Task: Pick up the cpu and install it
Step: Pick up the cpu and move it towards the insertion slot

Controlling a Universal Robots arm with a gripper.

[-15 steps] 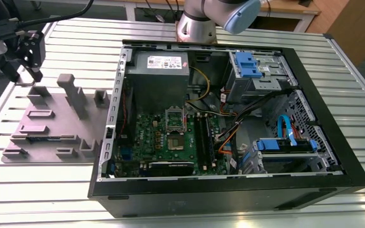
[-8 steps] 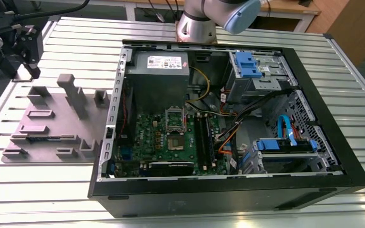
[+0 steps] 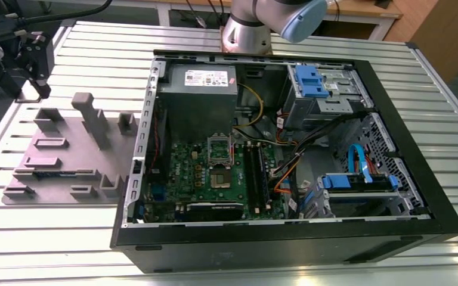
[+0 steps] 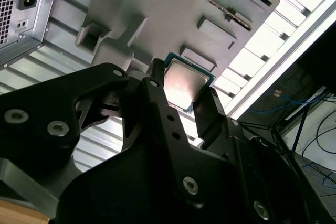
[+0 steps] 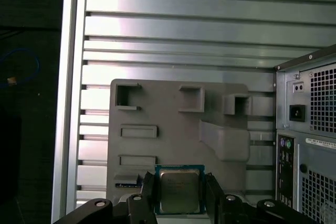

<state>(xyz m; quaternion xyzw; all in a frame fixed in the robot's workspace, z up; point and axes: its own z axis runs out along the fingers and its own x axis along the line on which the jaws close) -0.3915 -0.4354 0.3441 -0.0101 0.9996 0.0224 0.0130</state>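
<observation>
The cpu [image 4: 185,83] [image 5: 178,191] is a small silver-topped square chip with a thin green rim. It sits between the two black fingers of my gripper [image 4: 181,86] [image 5: 179,184], which press on its opposite edges. It hangs above the grey fixture plate [image 4: 157,19] [image 5: 173,129]. In the exterior view my gripper [image 3: 40,89] is over the far end of that plate [image 3: 62,161], at the exterior view's left of the open computer case [image 3: 420,196]. The dark square socket [image 3: 219,177] lies on the green motherboard inside the case.
The grey plate carries upright posts [image 3: 93,119] and low pockets. The case's rear panel with a power inlet [image 5: 297,113] stands beside the plate. Inside the case are a grey power supply [image 3: 201,80], blue drive brackets [image 3: 356,182] and loose cables. Everything rests on a ribbed metal table [image 3: 54,238].
</observation>
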